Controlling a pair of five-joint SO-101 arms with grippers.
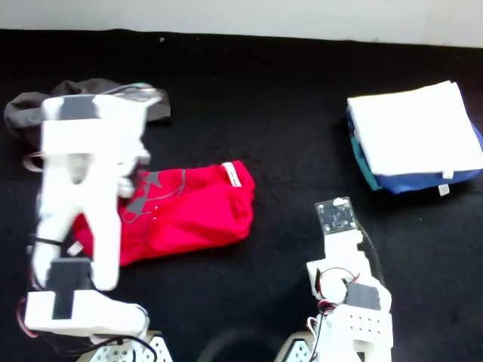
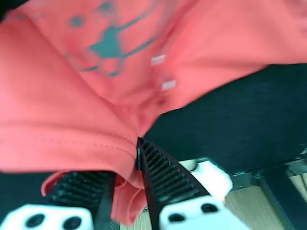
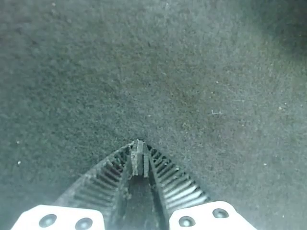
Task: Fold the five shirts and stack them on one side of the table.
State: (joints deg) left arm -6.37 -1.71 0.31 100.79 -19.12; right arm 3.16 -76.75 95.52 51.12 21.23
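Observation:
A red shirt (image 1: 192, 207) with a grey print lies crumpled on the black table (image 1: 264, 98), left of centre. My left gripper (image 2: 125, 163) is shut on a fold of the red shirt (image 2: 57, 110) at its near-left part, beneath the left arm (image 1: 83, 188). A crumpled grey shirt (image 1: 26, 113) sits at the far left, partly hidden by that arm. At the right, a white folded shirt (image 1: 415, 128) tops a stack over a blue one (image 1: 423, 181) and a teal one (image 1: 367, 170). My right gripper (image 3: 138, 146) is shut and empty just over the bare cloth.
The right arm (image 1: 347, 294) is folded back near the front edge, right of centre. Open black tabletop runs between the red shirt and the stack. A pale wall (image 1: 302, 15) borders the far edge.

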